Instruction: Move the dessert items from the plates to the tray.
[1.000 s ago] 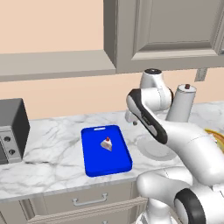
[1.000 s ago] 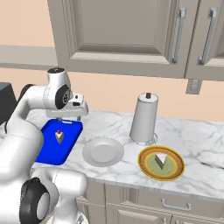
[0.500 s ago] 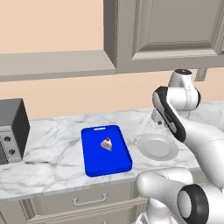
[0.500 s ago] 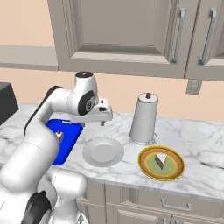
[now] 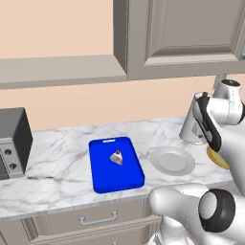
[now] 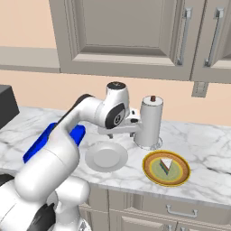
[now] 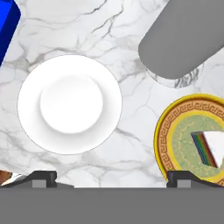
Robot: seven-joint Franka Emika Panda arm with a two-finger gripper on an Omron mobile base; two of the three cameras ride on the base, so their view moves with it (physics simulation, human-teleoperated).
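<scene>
The blue tray lies left of centre on the marble counter, with the white-pink cherry-topped wedge in its middle. To its right sits the pale plate, bare in the hand view as well. The yellow-orange plate holds the layered wedge, seen at the right edge of the hand view. My gripper hovers above the counter between the two plates, open and holding nothing. In the left base view my arm covers most of the yellow plate.
A tall grey paper-towel roll stands just behind the plates, close to my hand. A dark toaster oven sits at the counter's far left. Wall cabinets hang overhead. The counter's front edge runs right below both plates.
My arm has swung to the right, from above the tray to above the gap between the two plates. The cherry wedge stays on the tray; the layered wedge has not moved.
</scene>
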